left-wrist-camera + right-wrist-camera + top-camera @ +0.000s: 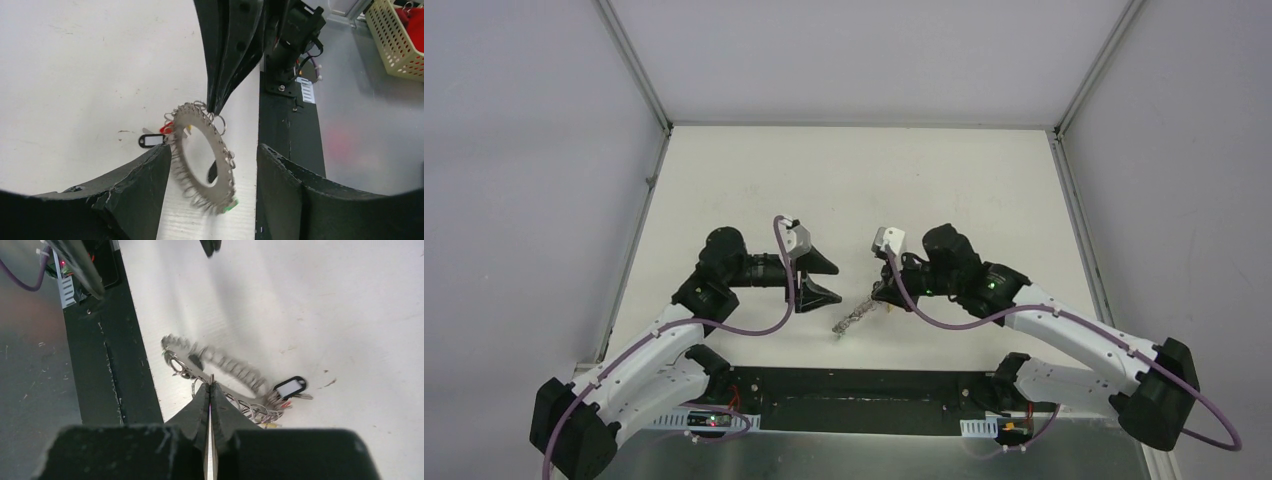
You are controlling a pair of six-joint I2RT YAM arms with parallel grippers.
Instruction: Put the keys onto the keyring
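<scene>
The keyring point(224, 150), a silvery ring edged with small wire loops, hangs upright and tilted above the white table. My right gripper point(211, 382) is shut on its upper rim, and its dark fingers point(225, 60) come down from above in the left wrist view. Keys hang from the ring: a black tag with a white label point(152, 140), a red head point(167, 127) and a green tag point(230, 204). My left gripper point(214, 149) is open, its fingers still short of the ring. From above, the keyring point(856, 318) hangs between the left gripper point(824, 282) and the right gripper point(882, 295).
A black base plate point(864, 395) runs along the table's near edge. A cream basket with red things point(395, 40) stands off the table beyond it. Grey walls enclose the white table point(854, 180) on three sides.
</scene>
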